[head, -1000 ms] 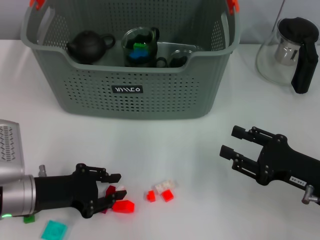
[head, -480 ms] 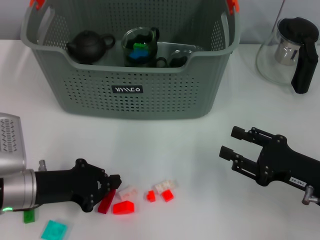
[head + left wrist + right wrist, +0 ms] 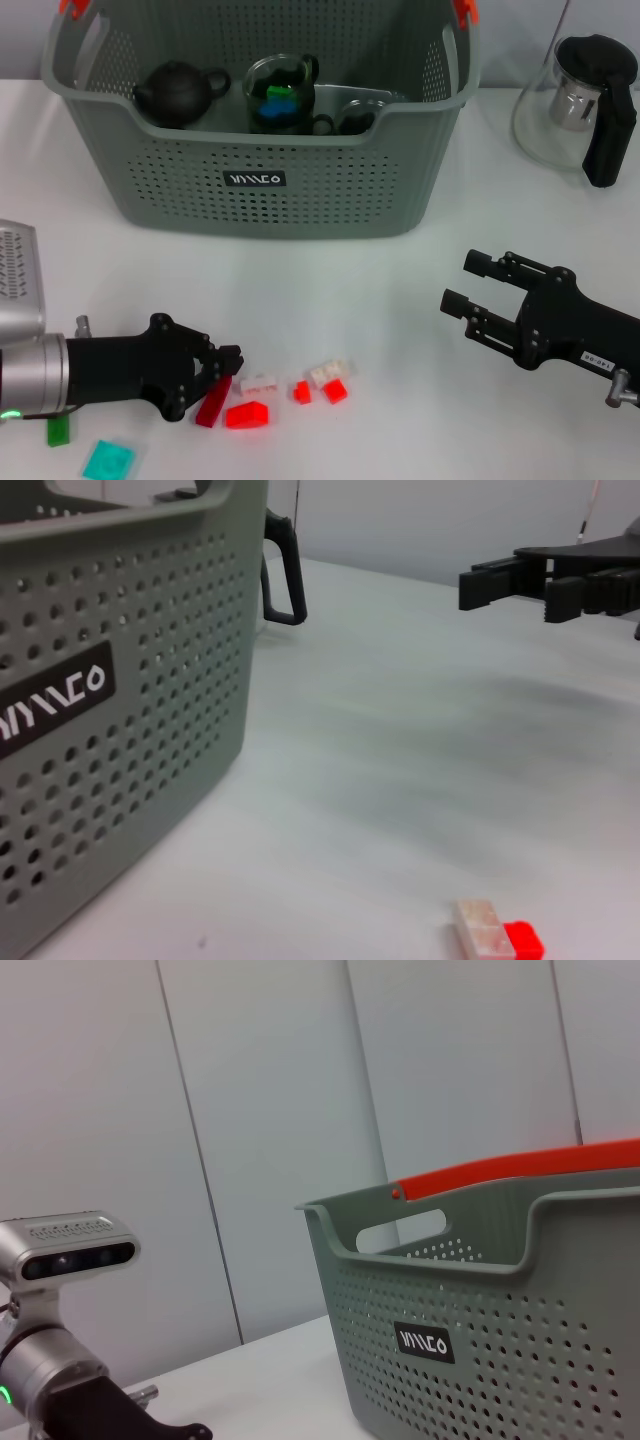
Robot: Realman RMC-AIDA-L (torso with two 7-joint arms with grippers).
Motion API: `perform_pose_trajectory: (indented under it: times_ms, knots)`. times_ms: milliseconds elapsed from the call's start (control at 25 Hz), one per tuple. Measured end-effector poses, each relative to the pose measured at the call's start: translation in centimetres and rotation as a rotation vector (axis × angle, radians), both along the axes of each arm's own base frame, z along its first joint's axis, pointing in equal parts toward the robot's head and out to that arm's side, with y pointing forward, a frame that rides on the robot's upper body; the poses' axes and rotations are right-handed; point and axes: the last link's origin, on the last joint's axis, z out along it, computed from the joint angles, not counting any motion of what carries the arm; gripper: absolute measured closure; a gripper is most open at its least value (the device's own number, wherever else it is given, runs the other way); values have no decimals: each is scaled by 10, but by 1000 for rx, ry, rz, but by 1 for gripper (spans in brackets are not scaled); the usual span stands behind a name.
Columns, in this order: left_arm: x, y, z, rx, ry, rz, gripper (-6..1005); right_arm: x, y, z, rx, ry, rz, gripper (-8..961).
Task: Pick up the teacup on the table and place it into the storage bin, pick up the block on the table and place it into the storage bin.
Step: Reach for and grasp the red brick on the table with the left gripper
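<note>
the left gripper (image 3: 222,372) lies low over the white counter (image 3: 380,280), its fingers (image 3: 228,357) drawn nearly together with a dark red block (image 3: 214,402) just beneath and against their tips; whether they truly pinch it i cannot tell. just beyond the fingertips sit a bright red block (image 3: 247,414) and a pale block (image 3: 258,383), touching or nearly touching each other. a little farther out from the fingers lie a small red block (image 3: 301,391) and a white-and-red block pair (image 3: 331,380). behind the left gripper, beside the arm, are a teal block (image 3: 107,461) and a small green block (image 3: 58,430).

the storage bin (image 3: 250,180) stands well beyond the fingers, at the back of the counter. inside it are a dark teapot (image 3: 178,92) and a glass teacup (image 3: 281,93) holding blue and green pieces.

the right gripper (image 3: 470,296) hovers apart from the blocks, its fingers spread open around nothing. a glass pitcher (image 3: 580,105) stands farther back on that side.
</note>
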Motion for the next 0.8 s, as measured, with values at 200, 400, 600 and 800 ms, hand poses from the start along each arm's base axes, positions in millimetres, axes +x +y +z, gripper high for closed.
perform_pose_trajectory:
  times_ms: [200, 400, 600, 800]
  knots:
    - [1, -5, 2, -13, -14, -14, 935, 0, 0, 0, 1, -1, 1, 315]
    - [-3, -9, 4, 4, 18, -63, 846, 0, 1, 0, 0, 0, 2, 315]
    - [-10, -15, 5, 41, 49, -102, 729, 0, 0, 0, -1, 1, -2, 315]
    - [-15, -15, 5, 56, 70, -85, 505, 0, -1, 0, -2, 1, -3, 314]
